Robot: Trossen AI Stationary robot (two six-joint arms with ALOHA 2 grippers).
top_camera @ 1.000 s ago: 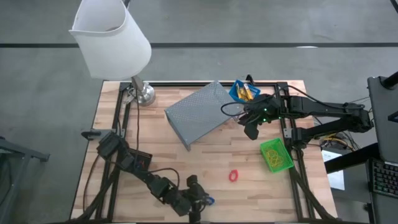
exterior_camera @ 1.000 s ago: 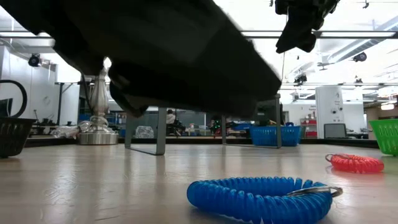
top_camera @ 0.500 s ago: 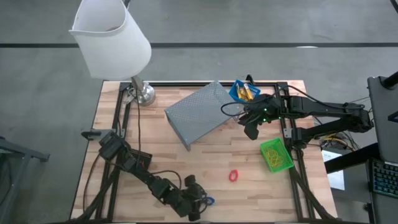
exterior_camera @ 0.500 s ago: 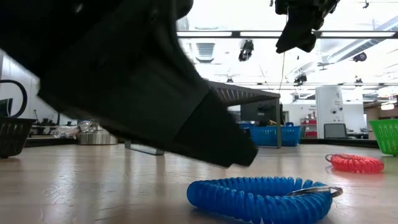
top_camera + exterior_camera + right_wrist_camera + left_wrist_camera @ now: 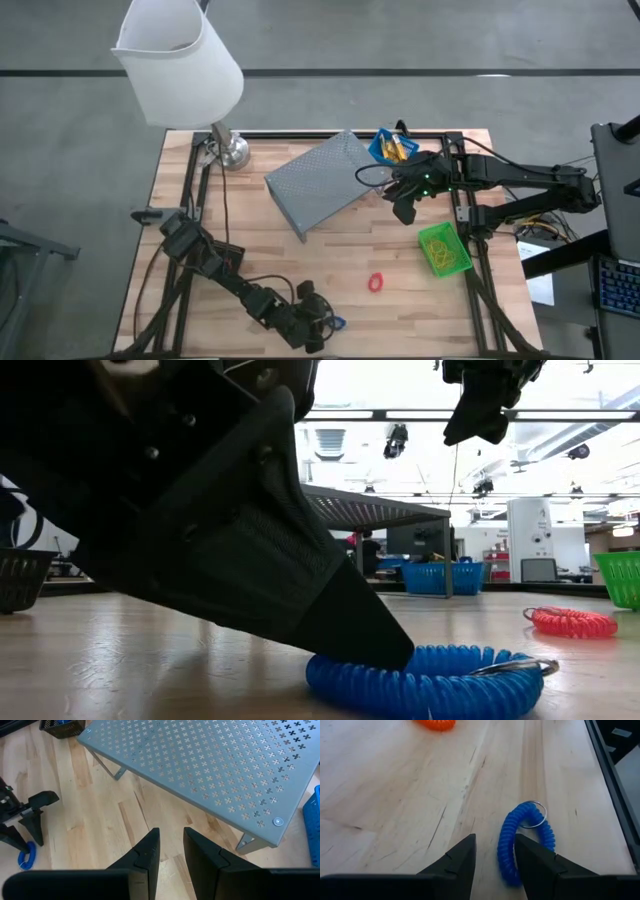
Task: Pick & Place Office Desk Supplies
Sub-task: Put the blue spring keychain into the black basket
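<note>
Blue coiled loop is seen in the high view at the table's near edge, with the left gripper lowered right beside it. Bare wood is left open between it and the red coiled loop farther right. A grey perforated metal stand is set at the table's middle, a lamp at the far left corner, a blue bin holding yellow pieces at the far right, and a green bin at the right edge. The right gripper is held above the table beside the stand.

In the low view, the blue loop is laid flat, its metal ring turned to the right, and a dark fingertip is brought down onto its left part. A black bin is seen at far left. Compared with half a second earlier, the finger has been lowered from above the loop to touching it.

In the left wrist view, the blue loop is stretched lengthwise away from the camera, its ring at the far end. The fingers are spread apart, one set over the loop's near end, nothing yet pinched. The table edge runs close alongside.

In the right wrist view, the right gripper's fingers are parted by a narrow gap, with nothing between them, over bare wood beside the stand.
</note>
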